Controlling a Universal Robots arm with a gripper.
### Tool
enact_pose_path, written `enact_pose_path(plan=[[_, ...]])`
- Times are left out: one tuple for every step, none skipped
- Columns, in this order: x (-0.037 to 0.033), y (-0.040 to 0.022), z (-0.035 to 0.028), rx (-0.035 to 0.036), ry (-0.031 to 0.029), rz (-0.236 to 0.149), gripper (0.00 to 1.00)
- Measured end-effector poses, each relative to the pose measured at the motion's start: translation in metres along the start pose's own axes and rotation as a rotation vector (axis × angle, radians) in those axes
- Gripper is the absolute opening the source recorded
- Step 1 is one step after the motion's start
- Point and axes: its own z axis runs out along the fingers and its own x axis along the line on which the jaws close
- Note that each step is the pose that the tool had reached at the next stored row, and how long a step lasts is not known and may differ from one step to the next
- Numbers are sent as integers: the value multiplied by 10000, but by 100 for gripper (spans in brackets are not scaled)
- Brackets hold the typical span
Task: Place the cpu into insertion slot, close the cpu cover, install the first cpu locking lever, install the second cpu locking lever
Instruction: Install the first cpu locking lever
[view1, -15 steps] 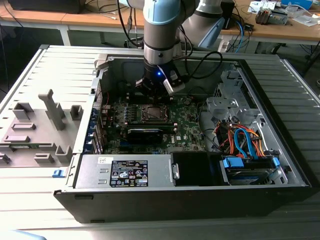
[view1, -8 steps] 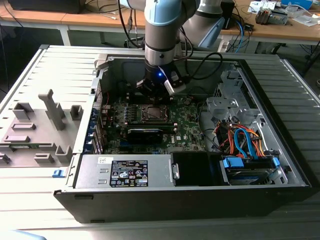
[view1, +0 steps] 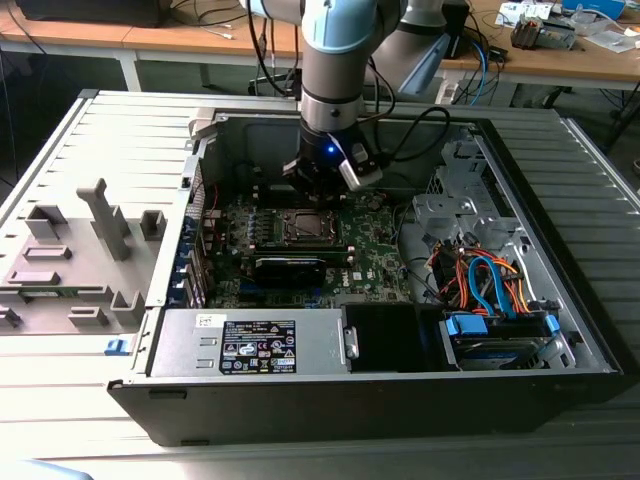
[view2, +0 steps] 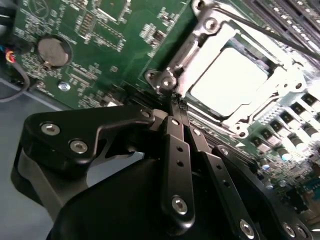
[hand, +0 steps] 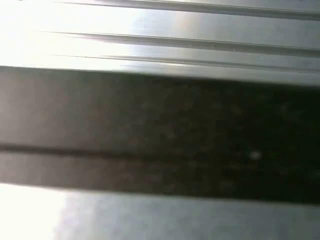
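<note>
Gripper (view2: 175, 107) fingers pinched together, empty, at 1 o'clock of seated cpu (view2: 229, 81); cpu cover (view2: 197, 42) looks thin, stiff, springy: press its edge.

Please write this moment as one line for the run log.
stage: cover closed over chip | chip: seated in socket | cover: down around chip | gripper: shut, tips at cover's corner | holding: nothing

You see a grey ribbed table (view1: 60, 400) carrying the open computer case (view1: 200, 420) and, beside it, grey fixture blocks (view1: 70, 260).
</note>
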Motion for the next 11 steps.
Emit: enact_pose_path(plan=[[-10,4,0,-1,-2,0,11],[-11,6,1,-19,-3,1,11],[-11,7,0,-28,-3,0,11],[-11,8,-3,-43,-5,1,11],[-11,11,-13,-70,-11,2,11],[-11,12,-45,-77,-11,1,11],[-11,13,-78,-87,-10,1,11],[-12,15,-102,-96,-12,1,11],[-12,15,-128,-109,-12,0,11],[-12,12,-140,-117,-13,-1,11],[-11,-2,-144,-119,-13,0,11]])
